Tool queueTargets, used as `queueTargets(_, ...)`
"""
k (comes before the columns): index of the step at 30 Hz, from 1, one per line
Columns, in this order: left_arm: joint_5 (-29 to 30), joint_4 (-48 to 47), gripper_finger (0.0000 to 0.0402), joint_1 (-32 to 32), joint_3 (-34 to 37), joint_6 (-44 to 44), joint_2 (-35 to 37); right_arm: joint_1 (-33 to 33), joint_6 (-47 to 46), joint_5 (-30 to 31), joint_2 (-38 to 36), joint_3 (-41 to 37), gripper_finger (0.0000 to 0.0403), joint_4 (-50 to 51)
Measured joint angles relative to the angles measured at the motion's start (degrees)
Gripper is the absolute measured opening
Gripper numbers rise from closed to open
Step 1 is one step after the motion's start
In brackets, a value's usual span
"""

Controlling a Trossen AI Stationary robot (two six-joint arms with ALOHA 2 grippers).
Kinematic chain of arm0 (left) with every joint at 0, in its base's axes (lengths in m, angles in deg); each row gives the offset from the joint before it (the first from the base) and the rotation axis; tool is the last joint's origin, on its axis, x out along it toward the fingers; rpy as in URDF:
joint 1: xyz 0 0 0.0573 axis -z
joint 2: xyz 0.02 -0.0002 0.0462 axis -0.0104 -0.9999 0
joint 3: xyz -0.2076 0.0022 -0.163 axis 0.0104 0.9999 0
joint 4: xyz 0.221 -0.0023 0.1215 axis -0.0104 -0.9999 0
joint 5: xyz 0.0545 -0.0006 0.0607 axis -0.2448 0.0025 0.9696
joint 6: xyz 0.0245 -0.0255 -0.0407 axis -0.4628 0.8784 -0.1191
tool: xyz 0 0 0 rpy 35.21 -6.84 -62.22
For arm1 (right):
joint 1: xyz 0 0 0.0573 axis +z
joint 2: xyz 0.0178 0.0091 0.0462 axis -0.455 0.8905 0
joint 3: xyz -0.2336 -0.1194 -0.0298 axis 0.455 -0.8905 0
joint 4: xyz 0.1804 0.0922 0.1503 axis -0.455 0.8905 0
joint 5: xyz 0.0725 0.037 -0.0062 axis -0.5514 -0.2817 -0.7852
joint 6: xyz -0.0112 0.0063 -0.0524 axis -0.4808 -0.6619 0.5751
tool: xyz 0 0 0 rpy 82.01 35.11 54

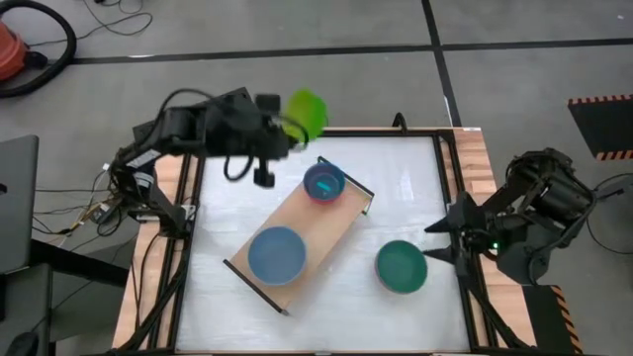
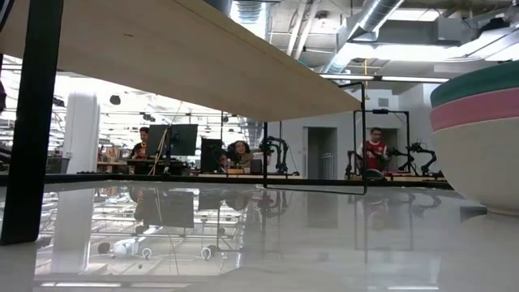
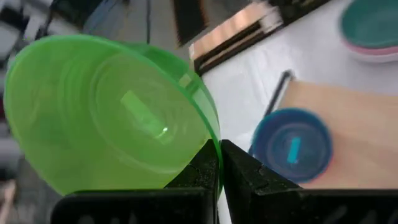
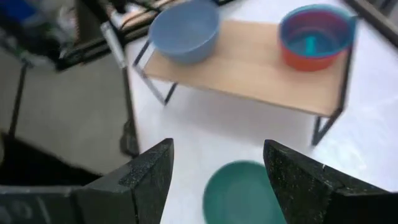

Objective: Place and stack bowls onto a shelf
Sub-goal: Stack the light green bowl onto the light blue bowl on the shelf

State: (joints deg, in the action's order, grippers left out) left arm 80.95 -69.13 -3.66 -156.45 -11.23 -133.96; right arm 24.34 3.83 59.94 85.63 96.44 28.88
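In the high view the left gripper point(image 1: 287, 127) sits above the picture's centre, over the far edge of the counter point(image 1: 326, 297), clenched on the rim of a lime green bowl point(image 1: 308, 112) that is tipped on its side. The left wrist view shows the same grip: the fingers point(image 3: 208, 165) pinch the green bowl's point(image 3: 112, 112) rim, its hollow facing the camera. The shelf point(image 1: 297, 232) lies slantwise at the centre of the high view, running from lower left to upper right. On its lower-left end rests a blue bowl point(image 1: 276, 253); on its upper-right end stands a small stack point(image 1: 324, 183), a blue-looking bowl nested in a reddish one, with cyan showing in the middle. A teal bowl point(image 1: 401, 266) sits on the counter just right of the shelf, lower right of centre; the low view shows it at the right edge, nested in a pink bowl point(image 2: 478, 109). The right gripper point(image 1: 443, 237) waits at the right edge of the counter, near the teal bowl, its fingers point(image 4: 146, 174) spread wide and holding nothing.
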Motion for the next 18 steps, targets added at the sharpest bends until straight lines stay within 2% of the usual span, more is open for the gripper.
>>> queueTargets(2,-2.0,-0.7,0.0,-3.2,0.0,2.6,0.3,-0.2,-1.0,1.7,-0.3,-0.6,0.0276,-0.1)
queueTargets(6,-11.2,0.4,0.0,-9.0,0.9,6.3,0.3,-0.2,-0.8,4.5,-0.6,-0.8,0.0276,0.2)
queueTargets(11,-11.4,8.3,0.0,-11.6,7.7,7.5,0.1,-0.2,2.7,5.6,-0.9,-0.8,0.0276,0.1)
queueTargets(18,-8.7,21.1,0.0,-10.4,19.8,11.1,0.1,0.0,8.1,5.5,-1.6,-0.8,0.0276,0.1)
